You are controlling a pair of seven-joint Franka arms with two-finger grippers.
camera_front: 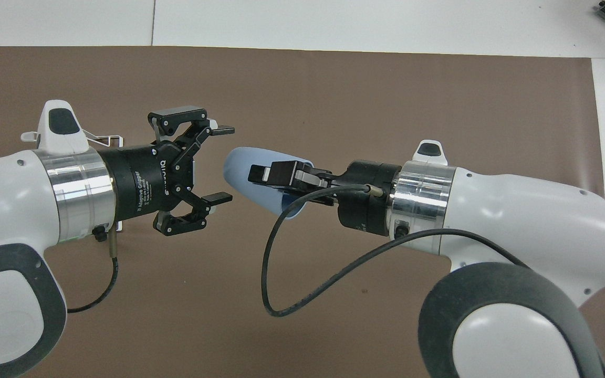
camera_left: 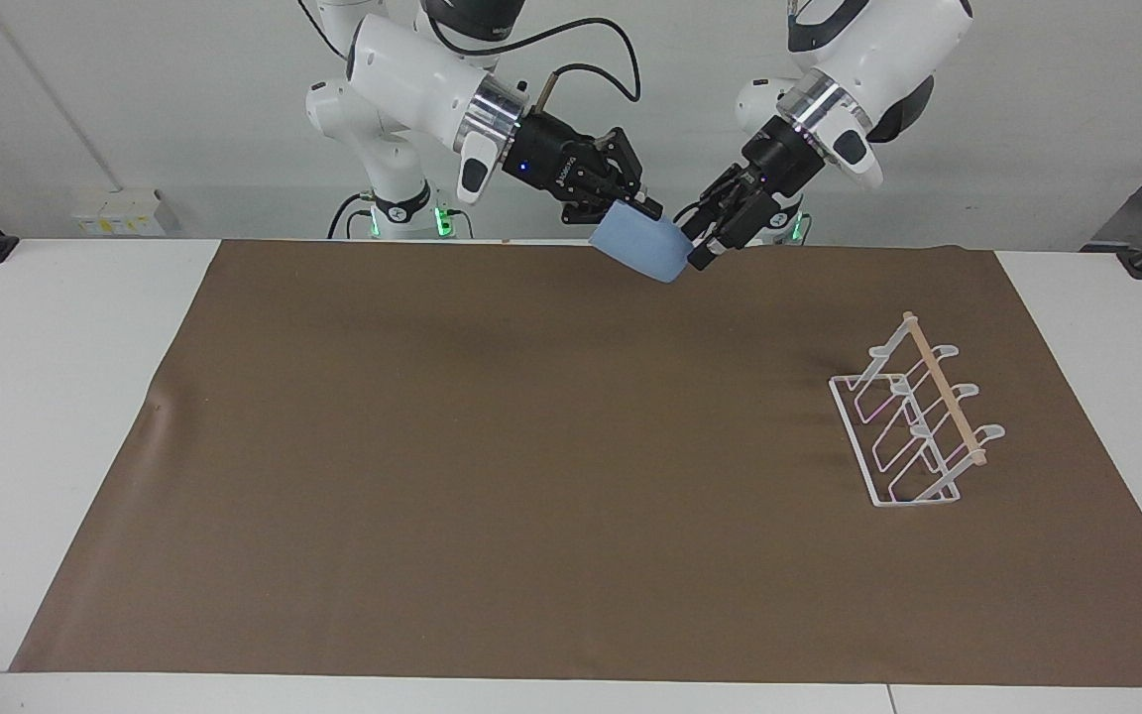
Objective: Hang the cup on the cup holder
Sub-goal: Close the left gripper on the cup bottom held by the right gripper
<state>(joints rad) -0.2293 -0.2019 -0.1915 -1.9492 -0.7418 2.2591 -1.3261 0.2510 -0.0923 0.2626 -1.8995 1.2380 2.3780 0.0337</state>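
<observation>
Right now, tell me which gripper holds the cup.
The right gripper, shut on the light-blue cup; the left gripper is open and empty beside it.

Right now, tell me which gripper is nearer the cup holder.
Left. The left gripper hangs open toward the cup holder end, beside the cup; the right gripper, holding the cup, is further away.
</observation>
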